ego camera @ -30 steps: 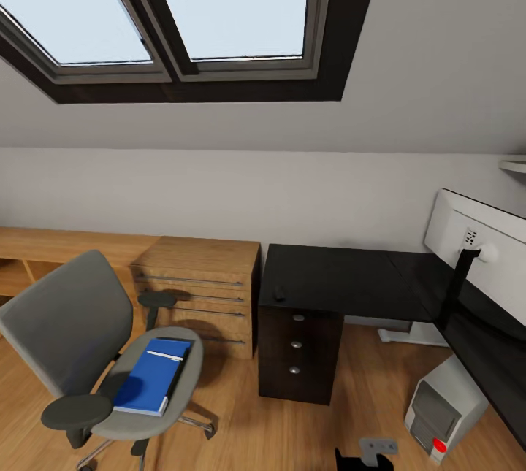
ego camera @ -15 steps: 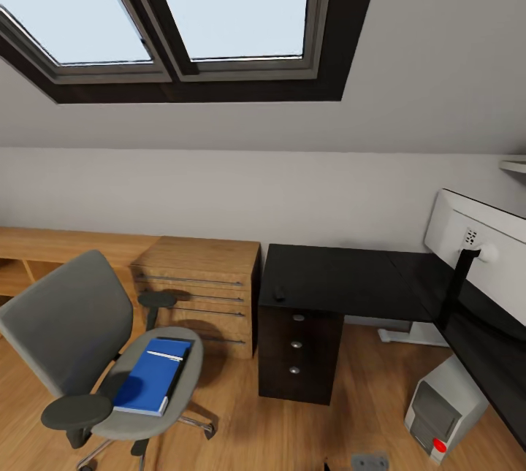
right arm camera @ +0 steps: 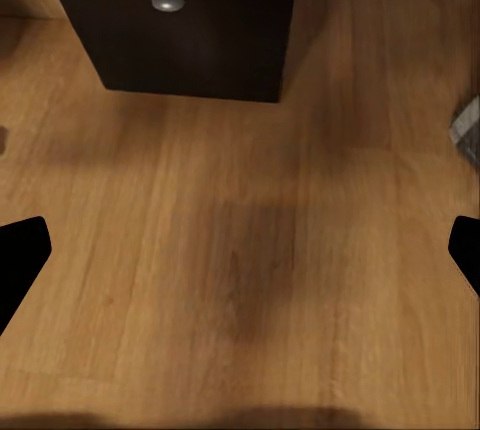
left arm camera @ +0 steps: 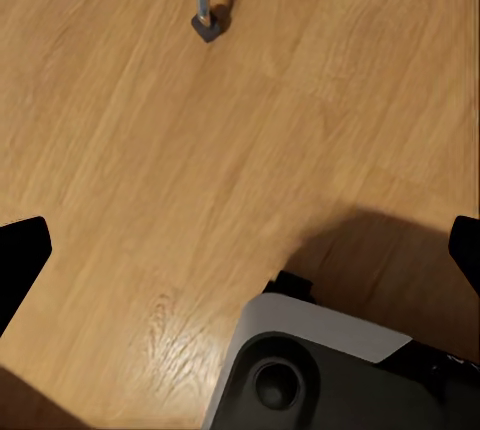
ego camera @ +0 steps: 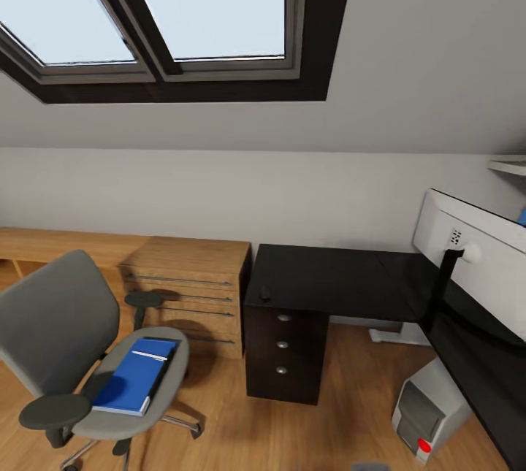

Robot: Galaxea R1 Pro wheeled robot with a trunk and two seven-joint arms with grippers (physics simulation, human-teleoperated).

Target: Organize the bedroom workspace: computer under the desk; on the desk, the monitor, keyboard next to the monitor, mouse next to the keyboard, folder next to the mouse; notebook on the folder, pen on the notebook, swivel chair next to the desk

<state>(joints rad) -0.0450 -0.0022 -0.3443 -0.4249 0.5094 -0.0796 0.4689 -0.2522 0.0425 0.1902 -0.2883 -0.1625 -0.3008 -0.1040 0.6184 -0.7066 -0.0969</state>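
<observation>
Folder (ego camera: 135, 383) lies flat on the swivel chair (ego camera: 69, 339) seat, far from both grippers. It looks light, stiff, slippery; pinch one edge. Left gripper (left arm camera: 240, 250) and right gripper (right arm camera: 240, 250) are wide open, holding nothing.

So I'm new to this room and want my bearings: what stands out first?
The big skylight in the sloped ceiling dominates the head view. Below it at the left, a bright blue folder lies on the seat of the grey swivel chair, and the glossy black desk runs right toward the monitor.
</observation>
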